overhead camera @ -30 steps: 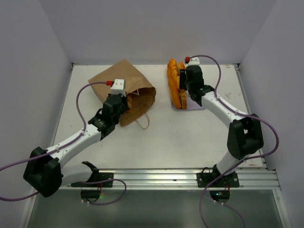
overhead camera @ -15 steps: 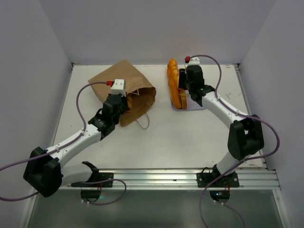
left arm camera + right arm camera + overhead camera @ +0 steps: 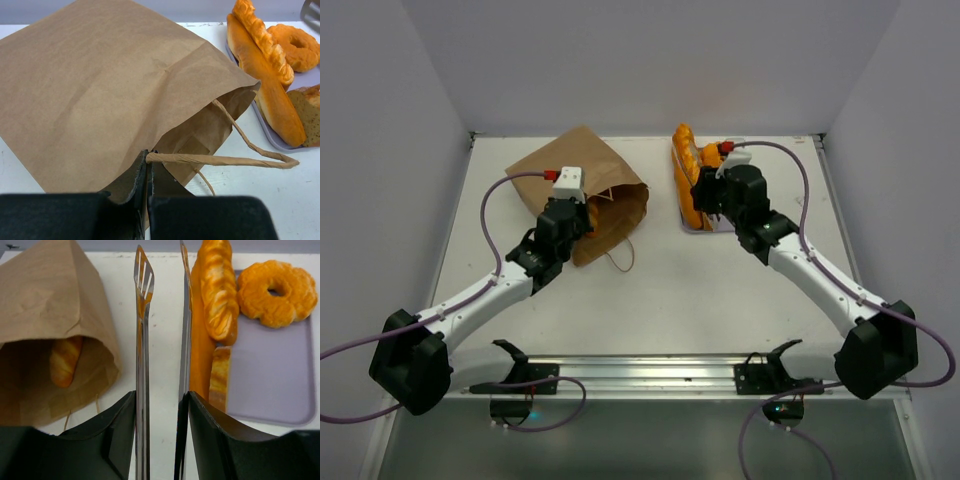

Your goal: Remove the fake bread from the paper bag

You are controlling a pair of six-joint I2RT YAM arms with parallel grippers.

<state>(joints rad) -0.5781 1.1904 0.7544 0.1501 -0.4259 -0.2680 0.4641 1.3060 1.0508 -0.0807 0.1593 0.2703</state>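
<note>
- The bench (image 3: 720,290) carries everything: bag at about 10 o'clock in the overhead view, tray at about 1 o'clock, well apart.
- The paper bag (image 3: 570,170) lies flat with its mouth turned toward 4 o'clock. It needs to be held up and steady so the opening does not sag shut.
- The lavender tray (image 3: 270,385) has bare room along its 3 o'clock side for the next piece.
- The tongs (image 3: 142,340) sit in the right gripper (image 3: 160,410), whose jaws are clamped on the two arms. The blades stand apart with nothing between them and point to 12 o'clock, between bag and tray.
- Most of the fake bread is out on the tray: a baguette (image 3: 200,355), a twisted loaf (image 3: 217,290) on top of it, a ring piece (image 3: 277,290) and a slice (image 3: 220,375).
- One loaf (image 3: 65,360) lies inside the bag mouth, at about 8 o'clock from the tong tips. Whether more hides deeper I cannot tell, as the inside is dark.
- The left gripper (image 3: 148,167) has its jaws pressed together on the cord handle (image 3: 220,160).
- To do the step well: swing the tongs to 9 o'clock, enter low with the blades wide, straddle the loaf across its middle, squeeze gently because the glossy skin may slip, and draw straight out without snagging the paper lip.
</note>
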